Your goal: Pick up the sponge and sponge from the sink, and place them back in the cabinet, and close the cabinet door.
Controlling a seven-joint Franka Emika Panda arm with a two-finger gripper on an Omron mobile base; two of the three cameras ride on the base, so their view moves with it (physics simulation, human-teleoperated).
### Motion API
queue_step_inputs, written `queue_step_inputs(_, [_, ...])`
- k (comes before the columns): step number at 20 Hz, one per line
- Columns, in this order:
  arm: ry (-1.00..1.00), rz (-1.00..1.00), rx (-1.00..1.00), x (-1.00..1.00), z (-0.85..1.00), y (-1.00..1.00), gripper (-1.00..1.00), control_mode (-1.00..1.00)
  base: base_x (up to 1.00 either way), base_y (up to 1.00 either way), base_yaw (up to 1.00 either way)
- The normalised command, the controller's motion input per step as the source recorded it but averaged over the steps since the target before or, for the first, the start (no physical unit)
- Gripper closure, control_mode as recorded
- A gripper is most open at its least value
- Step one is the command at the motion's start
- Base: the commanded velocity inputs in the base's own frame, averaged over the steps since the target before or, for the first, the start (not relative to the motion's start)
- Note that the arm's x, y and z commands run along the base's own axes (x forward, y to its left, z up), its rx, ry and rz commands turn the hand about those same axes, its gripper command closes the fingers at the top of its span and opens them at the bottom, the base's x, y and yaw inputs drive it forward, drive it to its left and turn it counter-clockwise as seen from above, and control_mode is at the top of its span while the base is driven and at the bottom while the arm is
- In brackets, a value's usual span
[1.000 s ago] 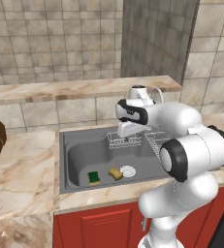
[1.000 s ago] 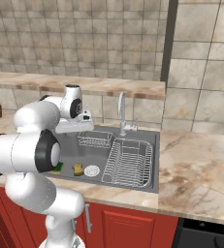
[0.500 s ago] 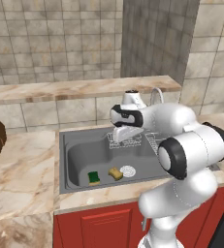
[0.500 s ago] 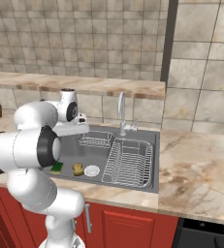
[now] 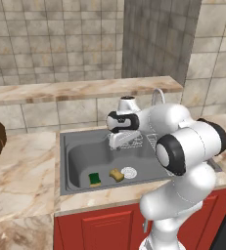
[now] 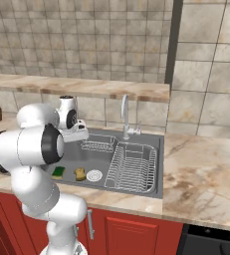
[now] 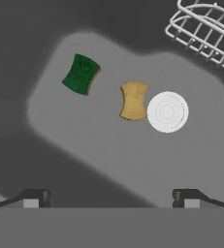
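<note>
Below tool (image 7: 111, 198), jaws spread wide and empty: green sponge (image 7: 81, 73) and tan sponge (image 7: 134, 100) on sink (image 7: 108, 160) floor, tan one beside white drain (image 7: 167, 112)

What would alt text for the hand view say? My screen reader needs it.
Looking down into a grey sink: a green sponge, a yellow sponge beside a round white drain, a wire rack at one corner. The open gripper hovers above, holding nothing.
</note>
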Motion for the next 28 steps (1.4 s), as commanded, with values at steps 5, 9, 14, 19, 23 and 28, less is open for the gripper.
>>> queue_step_inputs(5, [0.00, 0.03, 0.00, 0.16, -0.31, 0.00, -1.00, -1.00, 0.00, 0.00, 0.00])
queue_step_inputs(9, [0.00, 0.03, 0.00, 0.18, -0.31, 0.00, -1.00, -1.00, 0.00, 0.00, 0.00])
queue_step_inputs(14, [0.00, 0.02, 0.00, 0.24, -0.33, 0.00, -1.00, -1.00, 0.00, 0.00, 0.00])
queue_step_inputs(19, [0.00, 0.00, 0.00, 0.26, -0.25, 0.00, -1.00, -1.00, 0.00, 0.00, 0.00])
queue_step_inputs(23, [0.00, 0.00, 0.00, 0.22, -0.29, 0.00, -1.00, -1.00, 0.00, 0.00, 0.00])
queue_step_inputs(28, [0.00, 0.00, 0.00, 0.20, -0.36, 0.00, -1.00, -1.00, 0.00, 0.00, 0.00])
